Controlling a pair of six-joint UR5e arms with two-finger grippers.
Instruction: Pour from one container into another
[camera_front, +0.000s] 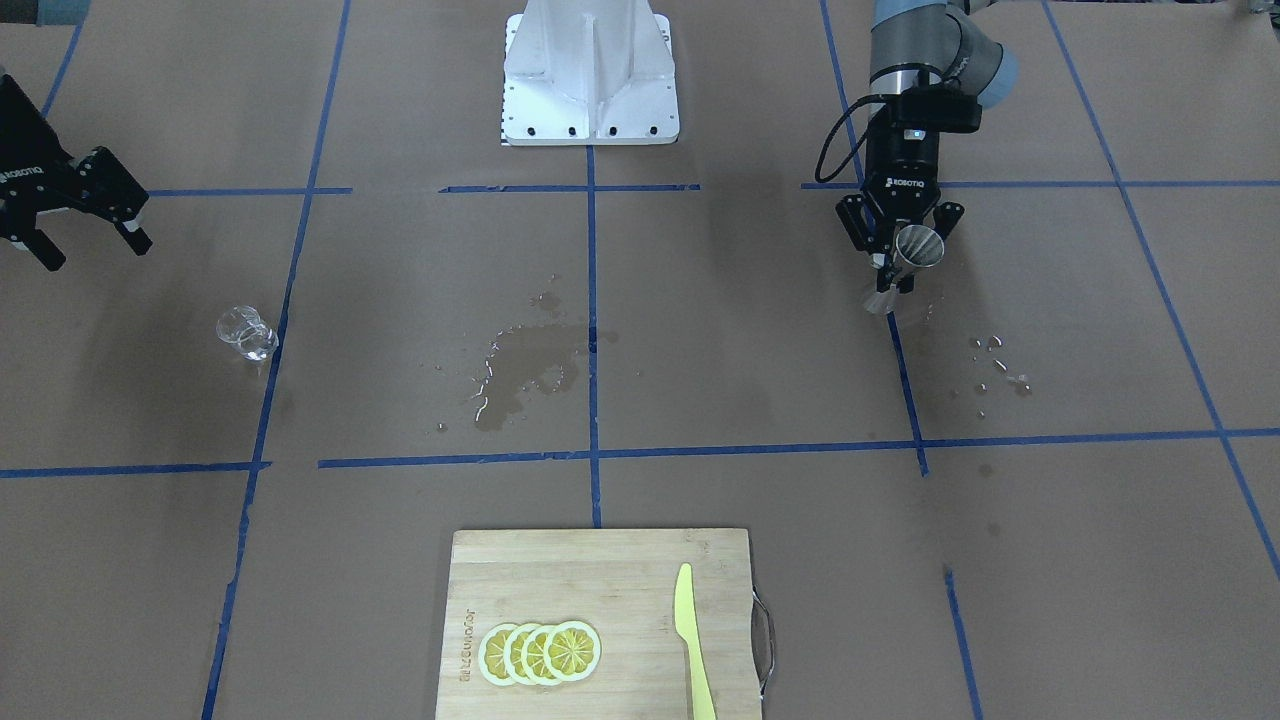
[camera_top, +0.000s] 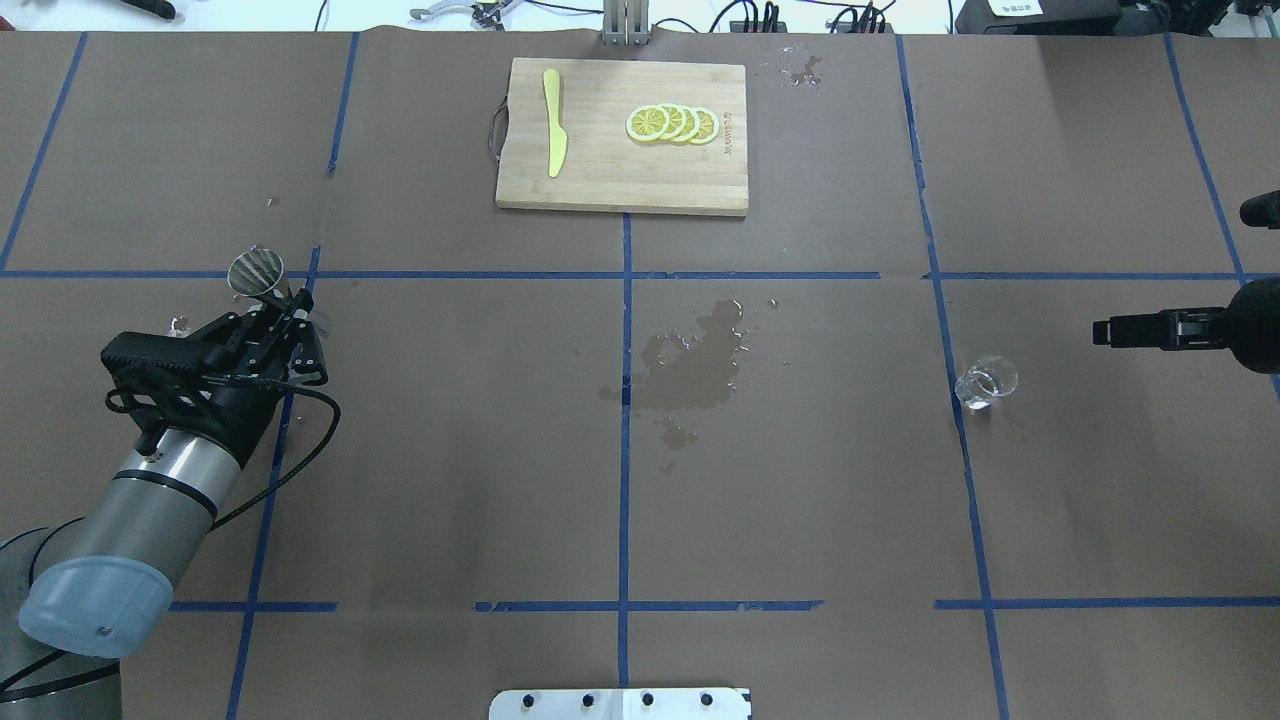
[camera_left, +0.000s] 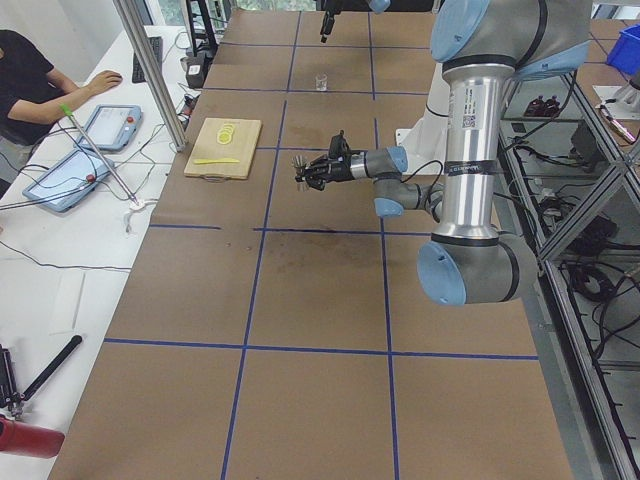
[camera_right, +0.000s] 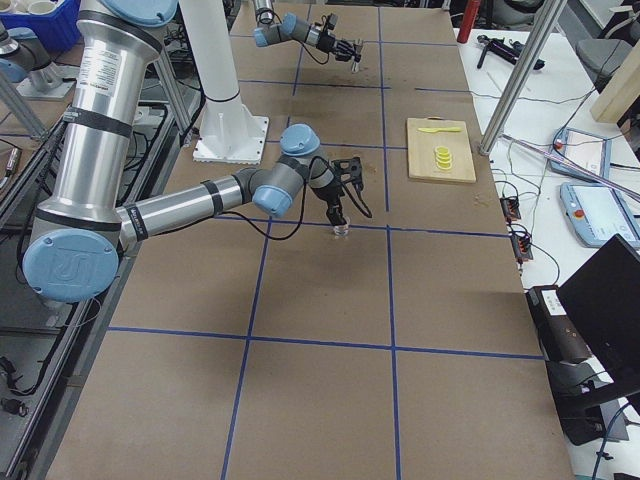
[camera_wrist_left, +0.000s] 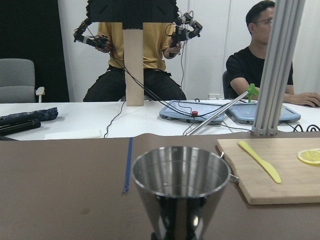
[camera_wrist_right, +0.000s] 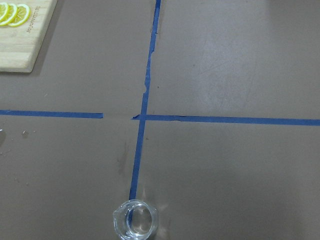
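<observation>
Left arm is stretched forward with the wrist about level. Left pincer (camera_front: 897, 262) is clamped on the jigger (camera_front: 918, 248) near its waist and holds it clear of the surface (camera_front: 700, 420). Jigger mouth faces up, roughly upright. From the cutting board (camera_front: 560, 580) the jigger sits toward the robot and off to the robot's left.

Right arm comes in low from the robot's right, wrist angled down. Right pincer (camera_front: 97, 252) is spread wide with nothing in it, near the glass cup (camera_front: 247, 333) but not touching it. The cup stands on the surface, robot-side of the board and off to the robot's right. Whether it holds liquid can't be told.

Wet patch (camera_front: 530, 365) lies between board and robot base, well apart from both vessels.
</observation>
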